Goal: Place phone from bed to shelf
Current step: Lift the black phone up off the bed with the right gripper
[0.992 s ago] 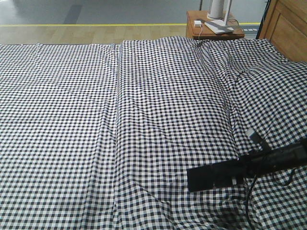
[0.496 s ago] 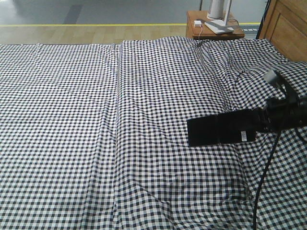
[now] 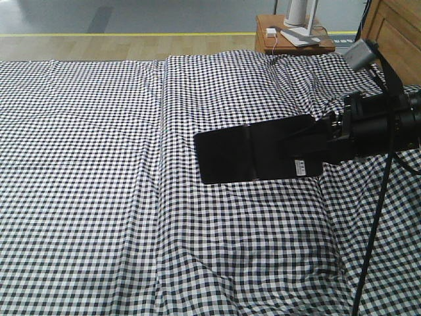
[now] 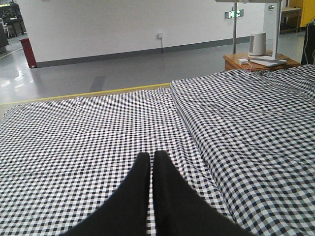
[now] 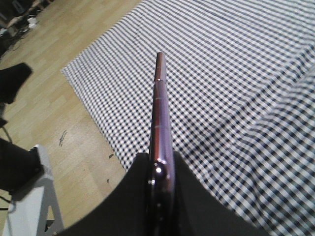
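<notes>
Bed: a large bed (image 3: 99, 164) is covered by a black-and-white small-check sheet with long creases running down it.
Room: pale wood floor (image 3: 99, 47) and a yellow line (image 3: 131, 34) are seen past the far edge of the bed, with grey floor (image 4: 123, 69) and a white wall (image 4: 98, 24) beyond.
Bedside surface: a small brown surface (image 3: 263, 43) stands at the far right corner of the bed, and white items are carried on it.
Headboard: a light wooden panel (image 3: 395, 39) is seen at the far right.
Phone: the phone (image 3: 243, 155) is held unfolded and roughly on edge over the right half of the bed. It is shown edge-on, with a pinkish rim, in the right wrist view (image 5: 160, 98).
Right tool: the right tool (image 5: 160, 172) is clamped on the phone's near end, and the rest of the slab juts out to the left.
Left tool: the left tool (image 4: 151, 167) is seen with its fingers pressed together and nothing between them, held level and facing the bed.
Writing: a small white sticker (image 3: 300, 167) is carried on the phone by the grasp, its print too small to be read. A green sign (image 4: 235, 14) is mounted on the wall, and its characters cannot be made out.
</notes>
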### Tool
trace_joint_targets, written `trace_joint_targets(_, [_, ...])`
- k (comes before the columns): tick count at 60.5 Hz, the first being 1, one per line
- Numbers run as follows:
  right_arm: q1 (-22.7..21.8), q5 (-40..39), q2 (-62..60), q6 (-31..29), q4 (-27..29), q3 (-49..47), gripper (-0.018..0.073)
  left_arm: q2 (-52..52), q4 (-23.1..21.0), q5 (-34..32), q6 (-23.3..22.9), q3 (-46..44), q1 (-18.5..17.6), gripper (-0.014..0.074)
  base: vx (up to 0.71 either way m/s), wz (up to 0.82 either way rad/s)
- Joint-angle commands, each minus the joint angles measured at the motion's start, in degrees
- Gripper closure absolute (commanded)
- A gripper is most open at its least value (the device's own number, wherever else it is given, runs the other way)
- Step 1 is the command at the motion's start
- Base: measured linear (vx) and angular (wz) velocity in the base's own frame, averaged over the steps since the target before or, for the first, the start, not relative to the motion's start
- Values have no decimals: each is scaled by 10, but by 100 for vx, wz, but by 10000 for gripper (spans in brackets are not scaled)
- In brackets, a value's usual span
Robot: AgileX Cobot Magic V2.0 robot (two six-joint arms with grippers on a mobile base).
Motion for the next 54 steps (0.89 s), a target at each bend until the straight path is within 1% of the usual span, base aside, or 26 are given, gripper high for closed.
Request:
trace_joint_targets(1, [23, 47, -32, 0, 60, -14, 561, -2, -4, -39, -2, -15, -1, 596, 0, 0])
trace_joint_targets(5, [38, 47, -33, 0, 62, -14, 560, -2, -4, -39, -2, -15, -1, 596, 0, 0])
trace_joint_targets(10, [47, 47, -33, 0, 63, -14, 560, -2, -4, -39, -2, -15, -1, 596, 0, 0])
trace_joint_targets(54, [47, 47, -33, 0, 65, -14, 560, -2, -4, -39, -2, -15, -1, 596, 0, 0])
